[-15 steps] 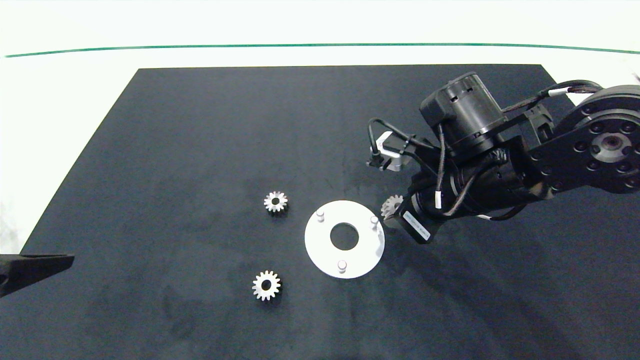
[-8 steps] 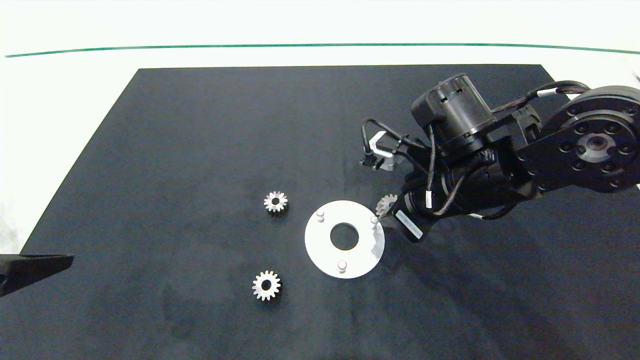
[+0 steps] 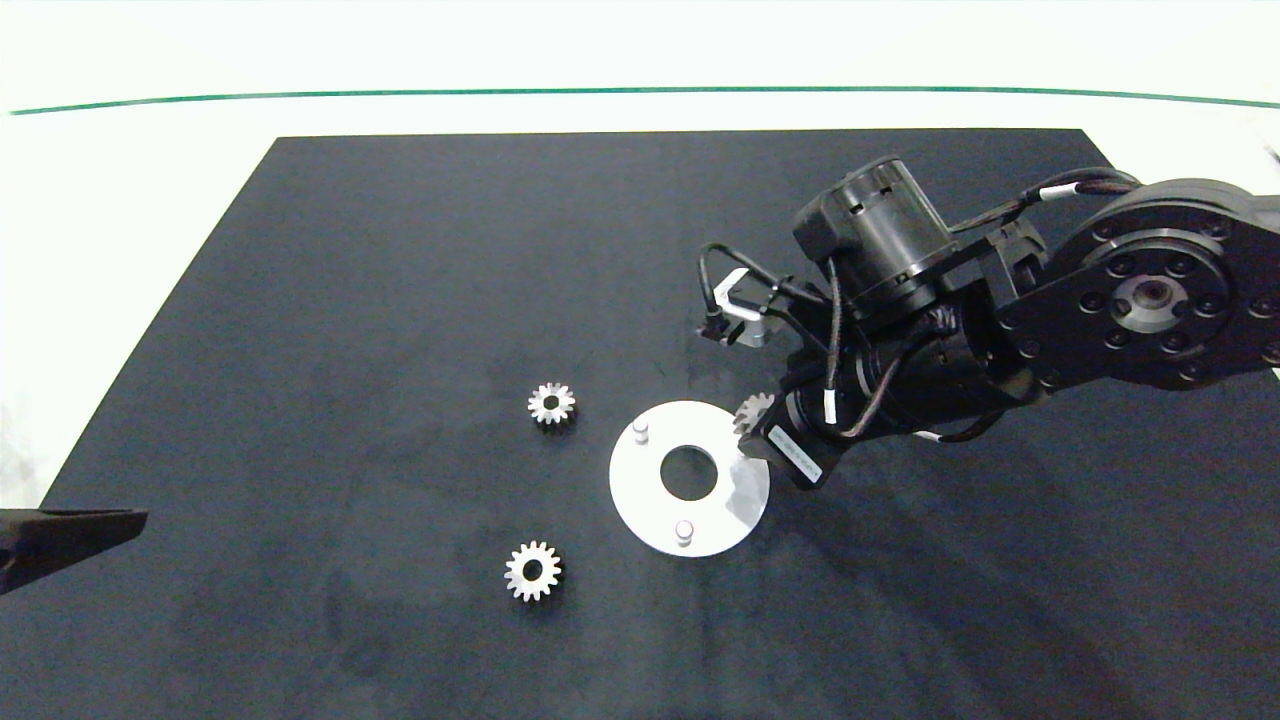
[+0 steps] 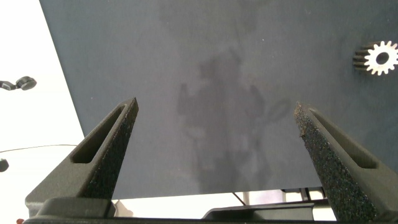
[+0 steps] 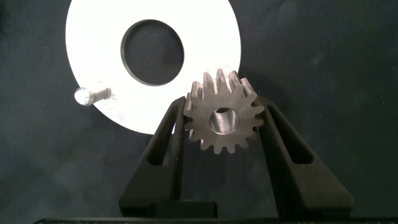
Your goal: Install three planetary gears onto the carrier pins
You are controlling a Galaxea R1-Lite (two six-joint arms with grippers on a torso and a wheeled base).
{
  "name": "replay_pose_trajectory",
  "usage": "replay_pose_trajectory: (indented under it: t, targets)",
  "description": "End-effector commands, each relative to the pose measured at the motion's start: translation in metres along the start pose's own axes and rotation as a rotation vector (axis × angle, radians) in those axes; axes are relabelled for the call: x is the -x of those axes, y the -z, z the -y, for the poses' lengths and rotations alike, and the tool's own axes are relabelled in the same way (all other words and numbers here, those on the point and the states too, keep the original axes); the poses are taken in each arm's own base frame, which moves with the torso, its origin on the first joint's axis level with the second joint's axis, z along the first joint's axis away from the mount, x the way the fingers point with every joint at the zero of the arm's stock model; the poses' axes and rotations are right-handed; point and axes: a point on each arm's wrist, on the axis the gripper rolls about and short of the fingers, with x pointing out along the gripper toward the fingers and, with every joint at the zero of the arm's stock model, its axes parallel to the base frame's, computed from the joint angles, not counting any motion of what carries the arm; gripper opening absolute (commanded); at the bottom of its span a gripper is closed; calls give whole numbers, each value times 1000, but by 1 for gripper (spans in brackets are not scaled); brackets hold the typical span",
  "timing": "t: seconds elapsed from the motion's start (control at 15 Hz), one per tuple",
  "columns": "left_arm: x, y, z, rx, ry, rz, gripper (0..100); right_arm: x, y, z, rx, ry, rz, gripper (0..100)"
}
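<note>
Three planetary gears are in sight. One gear point(image 5: 221, 119) sits clamped between the closed jaws of the right gripper point(image 3: 757, 432), its flat face and bore turned toward the wrist camera. In the head view this held gear point(image 3: 753, 412) is at the right rim of the white disc point(image 3: 652, 510), just right of frame centre, tilted rather than flat. The other two lie flat on the black mat point(image 3: 400, 300), bores pointing straight up: the upper gear point(image 3: 551, 404) left of the disc, the lower gear point(image 3: 532, 571) toward the lower left of it, both apart from the disc and from each other.

Two carrier pins show upright on the disc in the head view: the upper-left pin point(image 3: 641, 429) and the bottom pin point(image 3: 684, 530). The place of the third is covered by the gripper and gear.

The right arm point(image 3: 1050, 310) enters from the right edge and slopes down-left, wrist bent toward the disc.

The left gripper point(image 4: 214, 130) rests at the left edge of the frame, high over the mat's corner, jaws spread wide and holding nothing; the table point(image 3: 120, 200) shows pale around the mat.
</note>
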Motion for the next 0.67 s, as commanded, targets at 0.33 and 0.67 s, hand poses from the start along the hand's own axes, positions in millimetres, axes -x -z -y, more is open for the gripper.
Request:
replay_pose_trajectory:
  t: [0.33, 0.67]
  targets:
    - [0, 0, 0, -1, -1, -3, 100, -5, 1, -2, 7, -6, -16, 0]
    - [1, 1, 0, -1, -1, -2, 100, -6, 2, -2, 7, -7, -21, 0]
